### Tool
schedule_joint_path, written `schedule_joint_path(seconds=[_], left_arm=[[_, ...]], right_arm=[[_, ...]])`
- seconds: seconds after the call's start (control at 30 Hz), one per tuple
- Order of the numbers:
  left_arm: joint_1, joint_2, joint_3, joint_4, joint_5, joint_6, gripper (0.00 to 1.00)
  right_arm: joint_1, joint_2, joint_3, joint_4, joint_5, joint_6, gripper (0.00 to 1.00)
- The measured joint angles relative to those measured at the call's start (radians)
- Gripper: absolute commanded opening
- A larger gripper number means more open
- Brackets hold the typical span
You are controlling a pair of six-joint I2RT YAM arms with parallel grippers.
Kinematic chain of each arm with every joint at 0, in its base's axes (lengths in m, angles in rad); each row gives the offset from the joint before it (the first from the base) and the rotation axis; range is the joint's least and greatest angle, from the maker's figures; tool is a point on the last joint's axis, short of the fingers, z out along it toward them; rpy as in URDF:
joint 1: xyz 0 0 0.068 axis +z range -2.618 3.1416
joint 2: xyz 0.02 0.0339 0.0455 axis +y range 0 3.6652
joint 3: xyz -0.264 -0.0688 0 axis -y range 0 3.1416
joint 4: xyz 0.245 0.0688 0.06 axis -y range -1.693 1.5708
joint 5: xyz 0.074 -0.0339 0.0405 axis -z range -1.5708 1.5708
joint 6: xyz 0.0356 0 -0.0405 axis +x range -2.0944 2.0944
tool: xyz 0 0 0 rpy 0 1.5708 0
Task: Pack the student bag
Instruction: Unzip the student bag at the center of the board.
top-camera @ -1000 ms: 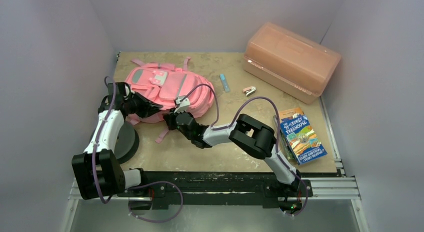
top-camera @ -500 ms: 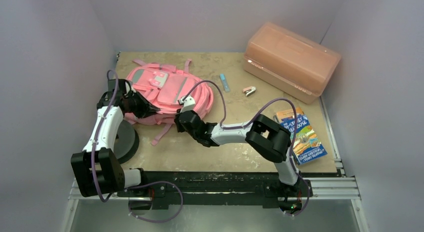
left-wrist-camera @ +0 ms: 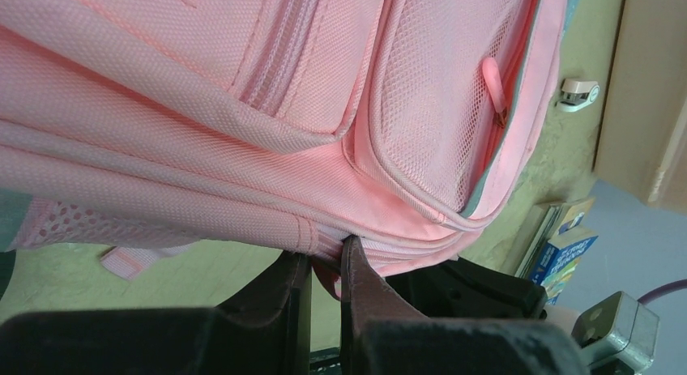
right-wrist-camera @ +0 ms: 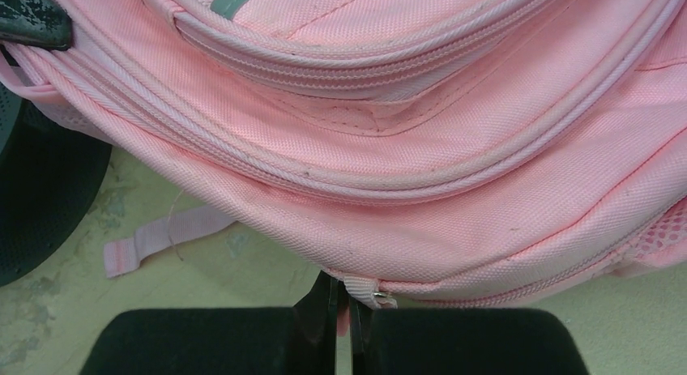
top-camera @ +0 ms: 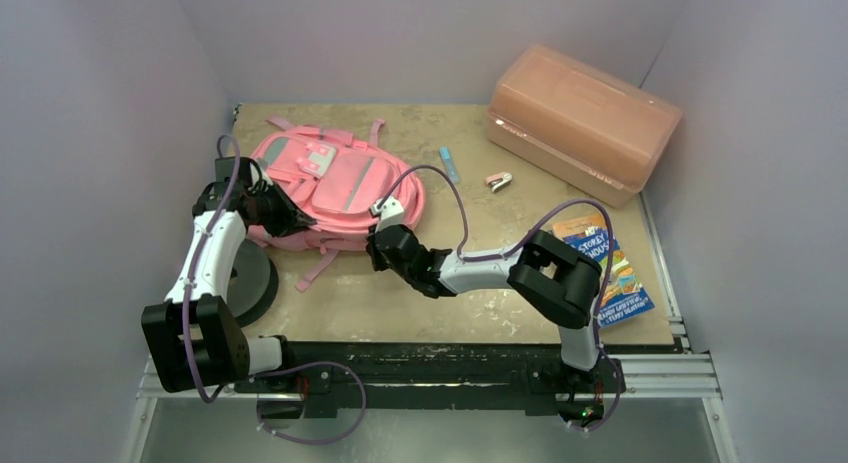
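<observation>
Student bag [top-camera: 335,188] lies flat in the desk's [top-camera: 480,283] 10 o'clock quarter, front pockets up. Its long axis runs roughly from 10 to 4 o'clock. Both arms reach its near edge, and the bag sits at about 1 o'clock from the left arm and 11 o'clock from the right. The left fingers [left-wrist-camera: 362,287] are clenched on a pink fold or tab at the bag's 8 o'clock side. The right fingers [right-wrist-camera: 324,302] are pinched tight on a small zip tab [right-wrist-camera: 358,287] with a metal ring, at the 5 o'clock corner. Drawing that tab along the seam looks like the coming move, with the left arm bracing. The book [top-camera: 622,283] at 3 o'clock shows "STOREY" and "HOUSE"; the right arm hides the rest. No writing on the bag can be read.
</observation>
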Motion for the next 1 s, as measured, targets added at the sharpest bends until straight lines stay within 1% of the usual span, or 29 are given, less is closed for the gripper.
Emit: schedule_joint_path(seconds=[0.1,0.23,0.33,0.4,0.47,0.57,0.67,0.73,0.77,0.87,0.97,1.0], left_arm=[[0.0,0.0,0.0,-0.005,-0.007,0.017,0.0],[0.0,-0.005,0.0,-0.014,-0.027,0.026,0.0],[0.0,-0.015,0.004,-0.026,-0.06,0.044,0.0],[-0.001,-0.026,0.006,-0.041,-0.075,0.053,0.0],[-0.005,-0.038,0.006,-0.061,-0.078,0.063,0.1],[-0.006,-0.055,0.006,-0.076,-0.084,0.074,0.38],[-0.007,-0.093,0.002,-0.064,-0.096,0.098,0.54],[-0.02,-0.139,-0.005,-0.054,-0.103,0.114,0.69],[-0.044,-0.176,-0.012,-0.045,-0.112,0.123,0.75],[-0.193,-0.32,-0.029,-0.002,-0.149,0.15,0.8],[-0.341,-0.463,-0.066,0.077,-0.174,0.169,0.8],[-0.37,-0.489,-0.083,0.1,-0.18,0.175,0.8]], right_arm=[[0.001,-0.005,0.0,-0.009,0.021,-0.022,0.0],[0.001,-0.044,-0.009,-0.073,0.082,-0.066,0.0],[0.001,-0.116,-0.074,-0.114,0.149,-0.092,0.0],[-0.002,-0.166,-0.126,-0.112,0.151,-0.109,0.0],[-0.001,-0.206,-0.163,-0.095,0.124,-0.133,0.0],[-0.001,-0.244,-0.191,-0.08,0.057,-0.164,0.0],[-0.003,-0.246,-0.192,-0.071,-0.014,-0.192,0.0],[-0.008,-0.245,-0.191,-0.07,-0.062,-0.198,0.0],[-0.012,-0.245,-0.191,-0.068,-0.087,-0.2,0.0],[-0.029,-0.245,-0.191,-0.063,-0.169,-0.192,0.0],[-0.058,-0.245,-0.192,-0.038,-0.277,-0.183,0.0],[-0.068,-0.245,-0.196,-0.025,-0.308,-0.181,0.0]])
